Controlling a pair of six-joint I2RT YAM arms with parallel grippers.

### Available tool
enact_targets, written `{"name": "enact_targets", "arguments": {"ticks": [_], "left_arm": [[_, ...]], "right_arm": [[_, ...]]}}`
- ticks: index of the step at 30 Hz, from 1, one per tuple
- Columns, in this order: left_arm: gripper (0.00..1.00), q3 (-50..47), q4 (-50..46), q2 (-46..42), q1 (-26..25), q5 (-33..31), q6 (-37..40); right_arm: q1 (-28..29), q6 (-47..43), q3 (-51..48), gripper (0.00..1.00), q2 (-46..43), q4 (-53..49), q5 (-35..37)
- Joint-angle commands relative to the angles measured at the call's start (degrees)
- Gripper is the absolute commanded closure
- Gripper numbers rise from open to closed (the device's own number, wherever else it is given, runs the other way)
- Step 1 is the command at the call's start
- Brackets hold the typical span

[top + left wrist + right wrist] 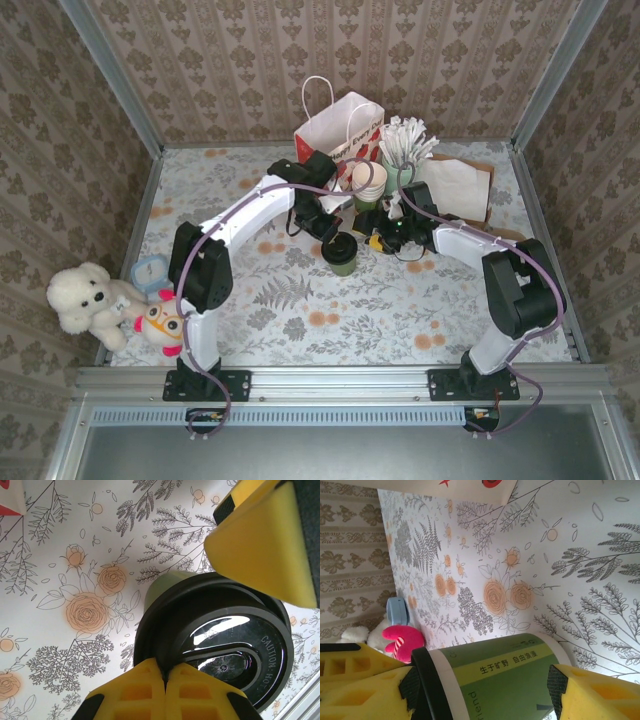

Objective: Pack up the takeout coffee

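Both arms reach inward to the takeout coffee (340, 252), upright in front of cream cups (370, 183) and paper bag (340, 125). Left gripper (165, 672) clenched, tips at lid rim. Right gripper (482, 690) straddles the coffee's sides; cannot tell if gripping.

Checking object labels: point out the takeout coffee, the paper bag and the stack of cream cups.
takeout coffee (340, 247): top external view, black lid.
paper bag (330, 135): top external view, white front face.
stack of cream cups (371, 188): top external view, top cup's side.
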Motion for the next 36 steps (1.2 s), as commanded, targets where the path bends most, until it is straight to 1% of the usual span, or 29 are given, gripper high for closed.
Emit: {"name": "enact_targets", "arguments": {"ticks": [1,9,13,16,18,19,24,29,31,36], "left_arm": [[1.0,0.9,-0.8,1.0,-0.7,-1.3,0.8],[1.0,0.5,0.9,0.9,-0.9,-0.1,-1.5],[1.0,0.4,1.1,0.7,-1.7,-0.2,-3.2],[1.0,-2.6,3.5,-0.5,-3.5,-2.0,-4.0],[1.0,-5.2,4.9,-1.4,-4.9,-5.0,-4.7],[1.0,-6.3,5.4,-1.6,-5.2,-5.4,-5.1],[1.0,-12.2,8.7,-1.3,-5.1,-3.6,-7.4],[1.0,-16.9,11.7,-0.2,-4.2,-0.6,-9.9],[1.0,-16.1,10.9,-0.3,-3.9,-1.1,-10.8],[1.0,-10.9,6.8,-3.1,-2.8,-6.6,-12.8]], "right_arm": [[0.4,-0.8,-1.5,0.28,0.1,1.2,-3.3],[0.5,0.4,-5.8,0.31,-0.2,2.1,-0.9],[0.8,-1.6,-7.4,0.31,-0.2,0.6,1.8],[1.0,-2.2,-10.0,0.31,0.2,2.8,2.3],[1.1,-2.0,-11.7,0.31,1.2,5.3,2.0],[1.2,-1.9,-12.4,0.31,1.6,6.3,2.0],[1.8,-1.2,-14.8,0.31,4.7,9.8,3.6],[2.1,0.3,-15.5,0.3,5.7,12.2,5.3],[2.1,0.6,-15.0,0.3,5.5,12.9,5.2],[2.2,2.3,-12.5,0.28,1.4,15.4,4.9]]}}
